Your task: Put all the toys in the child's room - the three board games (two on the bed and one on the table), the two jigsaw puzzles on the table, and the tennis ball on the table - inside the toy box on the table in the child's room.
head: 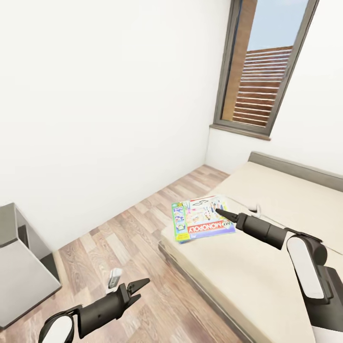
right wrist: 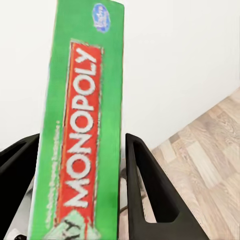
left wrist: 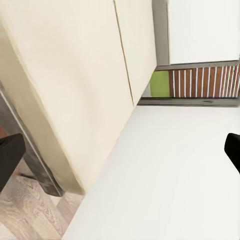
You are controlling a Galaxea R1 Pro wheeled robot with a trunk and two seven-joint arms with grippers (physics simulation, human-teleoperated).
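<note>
There was one bed (head: 267,267) and one window (head: 264,66). One Monopoly board game (head: 202,219) was held above the mattress by the right pincer, and whether a second box sat under it could not be told. Two pincers showed, the left pincer (head: 136,289) and the right pincer (head: 224,213). One small white part sat on the left arm.

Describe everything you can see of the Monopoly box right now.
The flat, printed cardboard Monopoly game box has a green edge with a red "MONOPOLY" banner. It is held in the air over the corner of the beige mattress. The right gripper holds its edge, which stands between the black fingers.
</note>
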